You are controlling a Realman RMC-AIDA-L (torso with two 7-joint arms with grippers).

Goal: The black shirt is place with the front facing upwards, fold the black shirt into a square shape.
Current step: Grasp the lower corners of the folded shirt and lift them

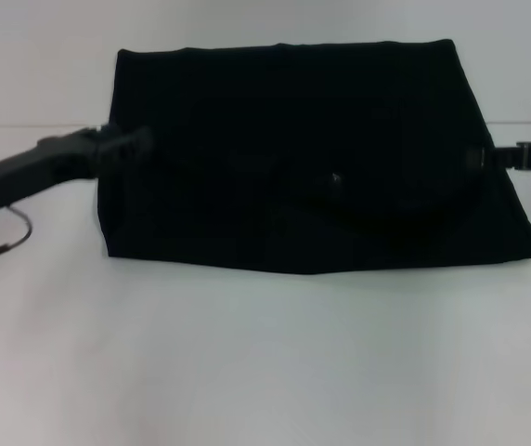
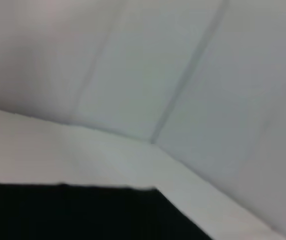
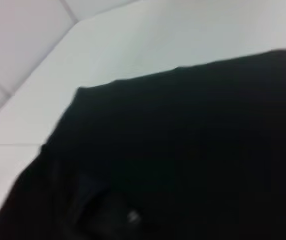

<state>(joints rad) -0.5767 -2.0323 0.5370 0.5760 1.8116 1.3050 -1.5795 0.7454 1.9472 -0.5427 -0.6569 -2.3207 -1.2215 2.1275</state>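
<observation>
The black shirt [image 1: 312, 153] lies folded in a wide block on the white counter [image 1: 265, 362]. The left end effector [image 1: 122, 149] hovers above its left edge, not clamped on cloth, and the right end effector [image 1: 493, 158] sits at its right edge; whether the right one is clamped on cloth I cannot tell.

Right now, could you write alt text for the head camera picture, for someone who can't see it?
A black shirt, folded into a wide block with no lettering showing, lies on a white table. The left gripper hovers above its left edge and the right gripper is at its right edge.
</observation>
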